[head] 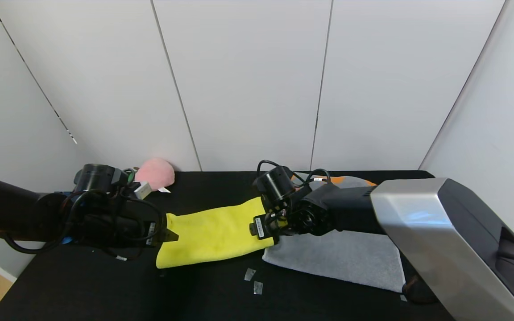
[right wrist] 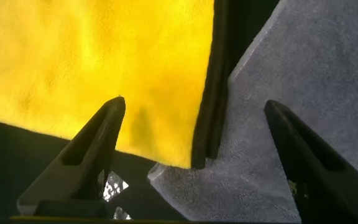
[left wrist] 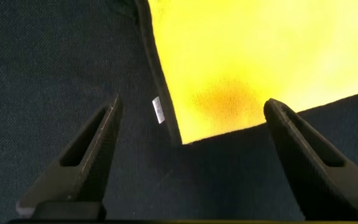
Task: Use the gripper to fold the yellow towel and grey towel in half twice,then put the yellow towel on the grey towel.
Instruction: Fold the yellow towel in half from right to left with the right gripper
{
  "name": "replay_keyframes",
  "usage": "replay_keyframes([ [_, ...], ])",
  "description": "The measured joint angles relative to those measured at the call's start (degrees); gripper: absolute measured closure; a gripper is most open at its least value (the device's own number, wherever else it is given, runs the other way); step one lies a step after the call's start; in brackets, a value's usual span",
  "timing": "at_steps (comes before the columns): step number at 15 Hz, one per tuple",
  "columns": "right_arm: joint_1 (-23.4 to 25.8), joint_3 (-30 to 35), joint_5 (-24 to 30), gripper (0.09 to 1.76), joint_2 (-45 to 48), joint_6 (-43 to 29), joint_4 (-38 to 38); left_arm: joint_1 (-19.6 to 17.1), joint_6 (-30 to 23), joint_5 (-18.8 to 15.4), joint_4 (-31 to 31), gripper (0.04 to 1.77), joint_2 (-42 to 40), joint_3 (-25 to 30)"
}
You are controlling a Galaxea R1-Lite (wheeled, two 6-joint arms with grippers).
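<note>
Grippers both hang open over the yellow towel [head: 214,234]: left gripper [left wrist: 191,155] at its left end, right gripper [right wrist: 194,158] at its right, mid-table. You want each to pinch just the yellow corner, and on the right make sure you don't snag the grey towel [head: 341,256] touching it.

The bright yellow plush microfibre towel [head: 214,234] is a single vivid yellow across its face, and the right wrist view shows a thin dark band [right wrist: 211,93] of edging along its side. The larger grey terry towel [head: 341,256], toward the right edge of the worktop, is pale grey, with a strip of orange [head: 344,179] showing at its end near the far edge. The worktop's cloth cover [head: 105,285] is black. A soft rounded pink object [head: 155,173] sits at the far left corner.
</note>
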State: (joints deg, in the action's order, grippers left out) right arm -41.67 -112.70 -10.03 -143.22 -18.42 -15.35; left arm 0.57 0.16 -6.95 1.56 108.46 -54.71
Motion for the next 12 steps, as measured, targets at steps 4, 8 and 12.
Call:
replay_keyframes([
  [4, -0.4, -0.3, -0.3, 0.19, -1.9, -1.5, 1.1, 0.0, 0.1, -0.1, 0.1, 0.15, -0.1, 0.5],
  [8, -0.7, -0.4, -0.2, 0.47, -2.8, -2.7, 2.0, 0.0, 0.0, -0.1, 0.2, 0.13, -0.2, 0.7],
  [12, -0.8, -0.4, -0.1, 0.98, -3.1, -2.8, 2.0, 0.0, 0.0, -0.2, 0.2, 0.12, -0.2, 0.8],
])
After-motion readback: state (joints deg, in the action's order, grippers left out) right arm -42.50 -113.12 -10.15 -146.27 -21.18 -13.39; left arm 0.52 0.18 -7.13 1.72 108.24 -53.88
